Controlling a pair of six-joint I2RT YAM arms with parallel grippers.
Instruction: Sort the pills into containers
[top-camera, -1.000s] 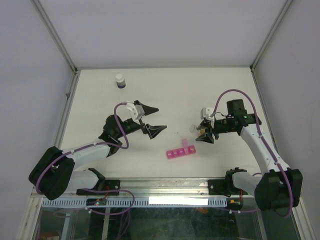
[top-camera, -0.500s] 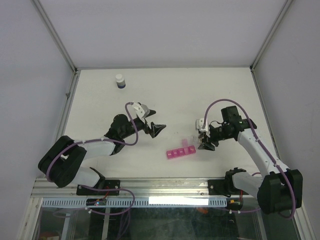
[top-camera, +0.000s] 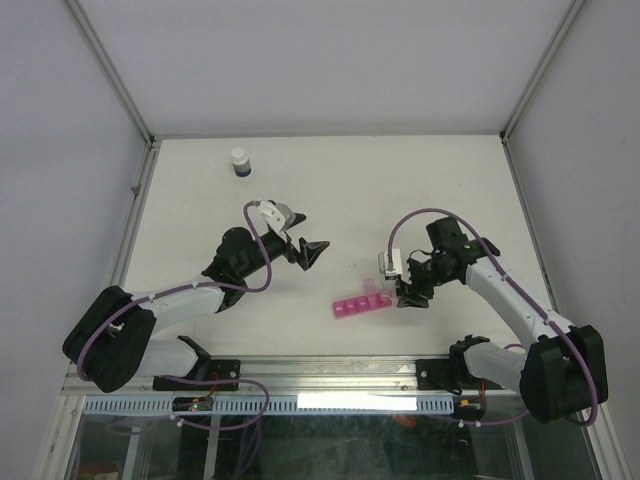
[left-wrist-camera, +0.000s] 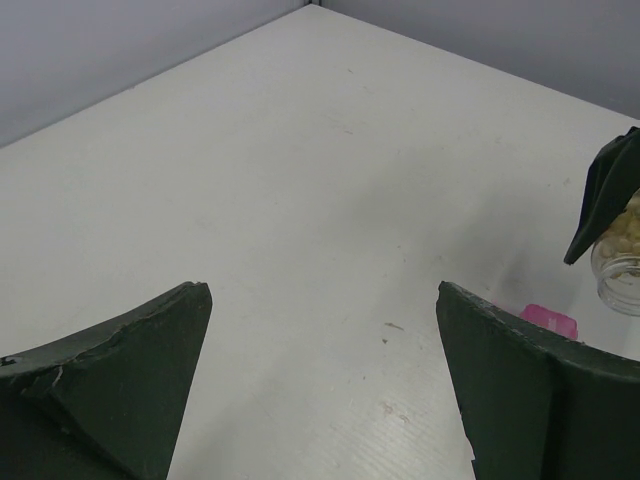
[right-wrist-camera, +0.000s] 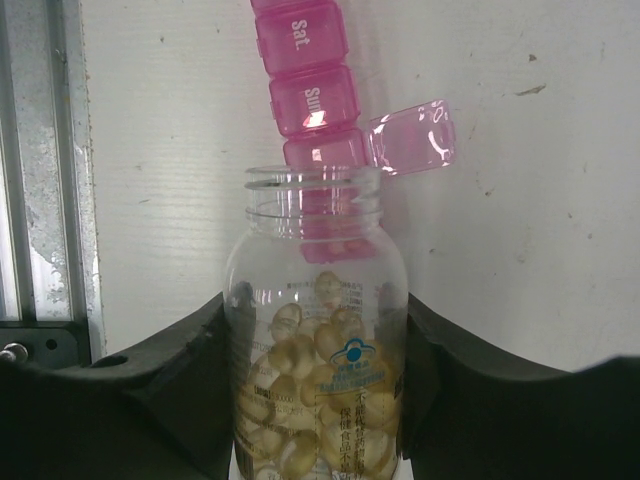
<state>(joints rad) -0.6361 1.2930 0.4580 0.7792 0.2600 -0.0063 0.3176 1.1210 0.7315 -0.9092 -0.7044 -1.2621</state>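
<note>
The right hand (top-camera: 411, 291) is clamped on a clear bottle (right-wrist-camera: 315, 400), one finger on each side of its body; the bottle is uncapped and partly full of yellowish pills (right-wrist-camera: 300, 350). Its mouth hangs right over the pink pill box (top-camera: 360, 304), which lies on the counter (top-camera: 400, 180) near the front edge, between the two arms and closer to the right one. One lid (right-wrist-camera: 412, 137) stands open beside the bottle's neck; the compartments marked Sat and Sun are closed. The left hand (top-camera: 307, 236) hovers well apart from the box, its fingers spread wide with nothing between them.

The pill box looks light, thin and stiff, so it would probably slide under any nudge; a hold on its long sides or far end, clear of the hinged lid, seems safest. The bottle is smooth and rigid, and a grip round its middle suits it; the pills are small and likely to roll or spill in a rush.

The overhead view gives the layout and a dark white-capped bottle (top-camera: 240, 162) far back on the left; only the right wrist view shows the labels readably; the left wrist view shows the empty left fingers, plus a glimpse of the bottle and a pink corner.
</note>
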